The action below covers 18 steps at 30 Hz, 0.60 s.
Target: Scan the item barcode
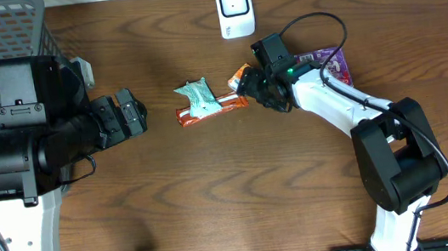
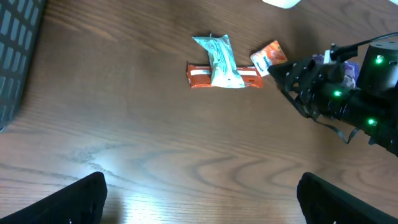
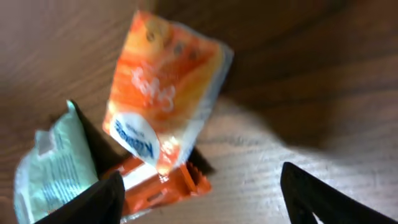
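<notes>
Right hand point(image 1: 252, 90): released, poised at the orange snack packet point(image 3: 165, 93).
Left hand point(image 1: 132, 111): released, idle.
Grasp: I should pinch the packet's edge alone, barcode uncovered for the scanner point(image 1: 234, 8).

— What lies on the worktop point(image 1: 215, 195)?
— A white scanner point(image 1: 234, 8) stands at the far edge. Nearer the middle, a red-orange bar point(image 1: 226, 105) lies flat, with a mint-green packet point(image 1: 200, 97) crosswise on top of it.
— And the orange packet point(image 1: 239, 77)?
— It is at the bar's right end, tilted and overlapping that end. A purple packet point(image 1: 336, 64) lies further right, partly hidden.
</notes>
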Available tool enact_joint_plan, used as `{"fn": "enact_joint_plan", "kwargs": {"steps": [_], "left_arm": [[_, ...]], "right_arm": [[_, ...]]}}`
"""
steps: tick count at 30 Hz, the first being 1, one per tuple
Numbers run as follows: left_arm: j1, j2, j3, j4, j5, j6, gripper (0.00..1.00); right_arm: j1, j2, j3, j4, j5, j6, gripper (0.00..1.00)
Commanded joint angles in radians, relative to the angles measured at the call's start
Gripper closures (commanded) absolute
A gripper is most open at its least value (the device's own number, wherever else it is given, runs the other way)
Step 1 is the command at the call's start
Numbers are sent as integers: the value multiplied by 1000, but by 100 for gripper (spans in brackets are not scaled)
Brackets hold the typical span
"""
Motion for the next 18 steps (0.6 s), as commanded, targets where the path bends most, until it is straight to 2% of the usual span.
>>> {"fn": "enact_joint_plan", "kwargs": {"steps": [1, 6, 18], "left_arm": [[-3, 2, 16, 0, 4, 10, 2], [-3, 2, 16, 0, 4, 10, 2], [-3, 2, 16, 0, 4, 10, 2]], "right_arm": [[2, -21, -6, 21, 43, 53, 27], [4, -21, -6, 25, 120, 144, 33], [11, 41, -6, 145, 146, 153, 37]]}}
